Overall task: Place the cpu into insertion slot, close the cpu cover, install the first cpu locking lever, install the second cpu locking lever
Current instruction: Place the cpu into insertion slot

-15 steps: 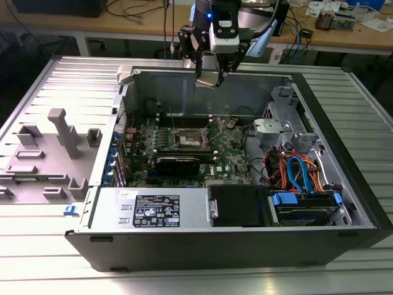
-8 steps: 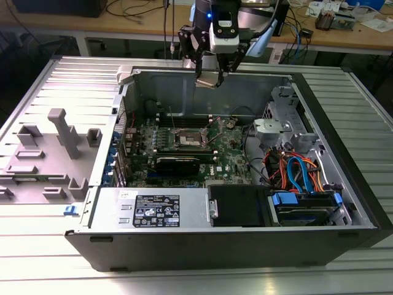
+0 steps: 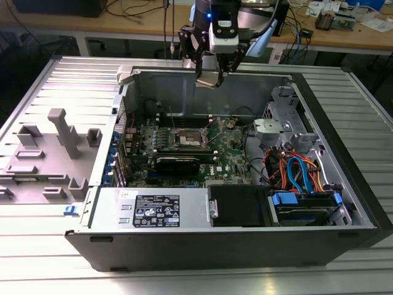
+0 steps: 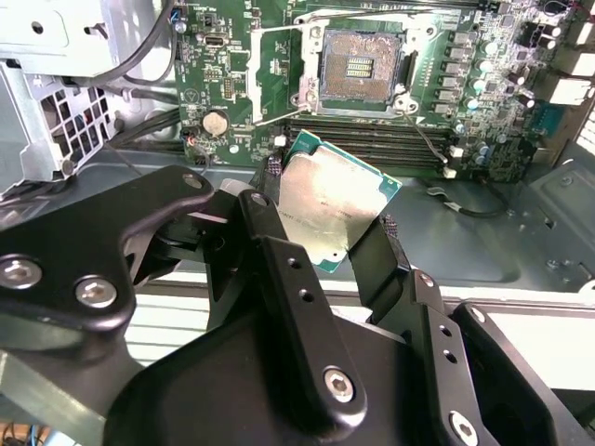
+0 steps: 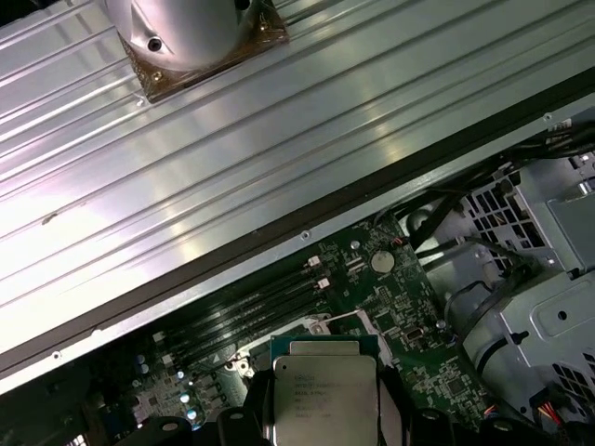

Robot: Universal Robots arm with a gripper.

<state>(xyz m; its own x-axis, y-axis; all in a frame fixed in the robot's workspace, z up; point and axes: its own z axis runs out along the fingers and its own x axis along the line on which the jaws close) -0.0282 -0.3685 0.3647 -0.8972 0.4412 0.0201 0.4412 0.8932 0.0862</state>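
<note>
Black hand (image 4: 323, 232) pinches the flat, silvery square cpu (image 4: 333, 200).

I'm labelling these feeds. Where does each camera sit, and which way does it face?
Exterior view: off the arm, looking down into the open case; the claw holds the cpu.
Second wrist view: on the arm, facing the socket past the claw.
First wrist view: on the arm, facing motherboard and table; claw shows.
Shared: cpu, claw.
</note>
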